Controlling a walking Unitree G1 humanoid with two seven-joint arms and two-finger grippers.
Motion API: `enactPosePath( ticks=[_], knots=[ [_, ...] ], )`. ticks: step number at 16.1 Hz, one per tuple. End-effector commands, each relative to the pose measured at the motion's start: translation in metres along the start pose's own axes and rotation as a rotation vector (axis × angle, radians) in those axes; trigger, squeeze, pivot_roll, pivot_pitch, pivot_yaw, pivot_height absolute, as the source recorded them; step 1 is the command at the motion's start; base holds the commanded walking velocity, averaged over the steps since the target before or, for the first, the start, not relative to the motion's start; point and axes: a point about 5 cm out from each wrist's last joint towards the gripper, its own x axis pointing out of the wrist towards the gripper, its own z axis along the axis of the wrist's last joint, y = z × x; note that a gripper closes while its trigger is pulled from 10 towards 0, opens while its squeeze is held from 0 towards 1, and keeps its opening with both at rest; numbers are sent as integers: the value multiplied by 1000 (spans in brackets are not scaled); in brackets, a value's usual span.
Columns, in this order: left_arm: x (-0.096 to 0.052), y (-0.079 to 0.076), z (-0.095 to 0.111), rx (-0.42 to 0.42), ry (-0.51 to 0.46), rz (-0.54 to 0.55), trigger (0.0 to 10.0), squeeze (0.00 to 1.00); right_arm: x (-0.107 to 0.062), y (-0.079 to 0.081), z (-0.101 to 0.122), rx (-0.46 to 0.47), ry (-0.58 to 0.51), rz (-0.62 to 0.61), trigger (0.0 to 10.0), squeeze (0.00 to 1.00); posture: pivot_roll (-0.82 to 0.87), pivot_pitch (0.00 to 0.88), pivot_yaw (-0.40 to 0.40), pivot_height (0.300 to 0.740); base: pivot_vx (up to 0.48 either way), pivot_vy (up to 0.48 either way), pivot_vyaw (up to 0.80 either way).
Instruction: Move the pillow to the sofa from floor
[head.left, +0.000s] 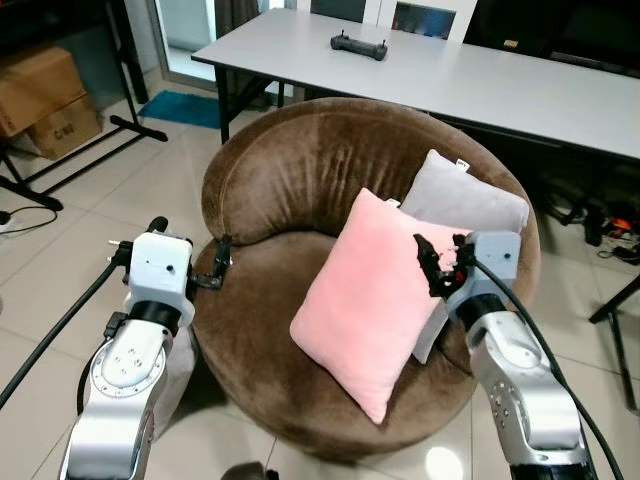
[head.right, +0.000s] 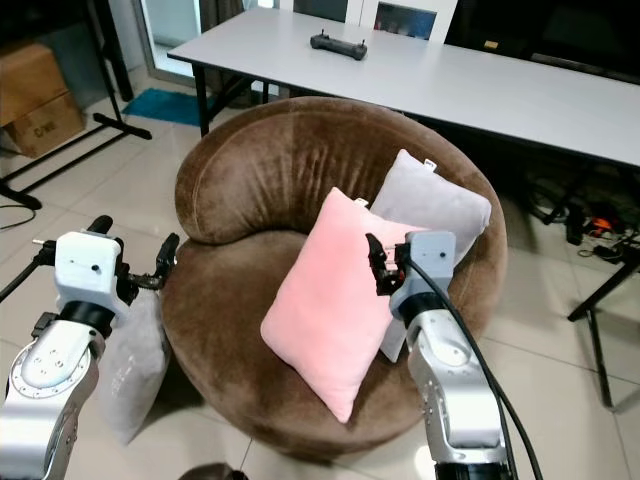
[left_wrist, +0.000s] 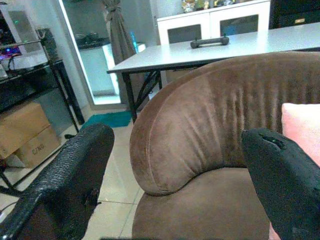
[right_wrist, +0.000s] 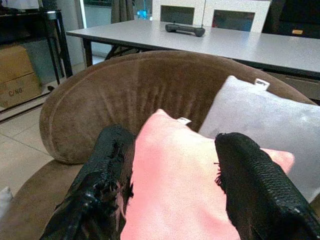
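Observation:
A pink pillow (head.left: 375, 300) leans tilted on the seat of the round brown sofa (head.left: 290, 170), its lower corner near the front rim. My right gripper (head.left: 440, 258) is at the pillow's upper right edge, open, fingers (right_wrist: 250, 185) apart against the pink face. A grey pillow (head.left: 465, 195) stands behind it against the backrest. Another grey pillow (head.right: 135, 370) stands on the floor by the sofa's left side, under my left arm. My left gripper (head.left: 215, 262) hovers open at the sofa's left rim, holding nothing.
A long grey table (head.left: 480, 80) with a black controller (head.left: 358, 45) stands behind the sofa. Cardboard boxes (head.left: 40, 95) and black stand legs (head.left: 100, 140) are at the far left. Cables (head.left: 610, 225) lie on the tiled floor at the right.

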Motion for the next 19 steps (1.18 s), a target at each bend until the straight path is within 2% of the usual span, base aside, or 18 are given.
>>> enactPosePath(
  ticks=[1,13,19],
  knots=[
    [2,-4,2,4,-7,-9,10000,0,-2,-1,3,-14,-6,-2,10000,0,114,0,-58,740,0,345,0],
    [1,-3,0,11,2,-11,10000,0,-4,5,0,-5,30,26,10000,0,117,0,-59,740,0,342,0],
    [3,0,1,13,-1,-2,10000,0,-5,8,1,20,24,35,10000,0,118,0,-62,740,0,351,-680]
  ],
)
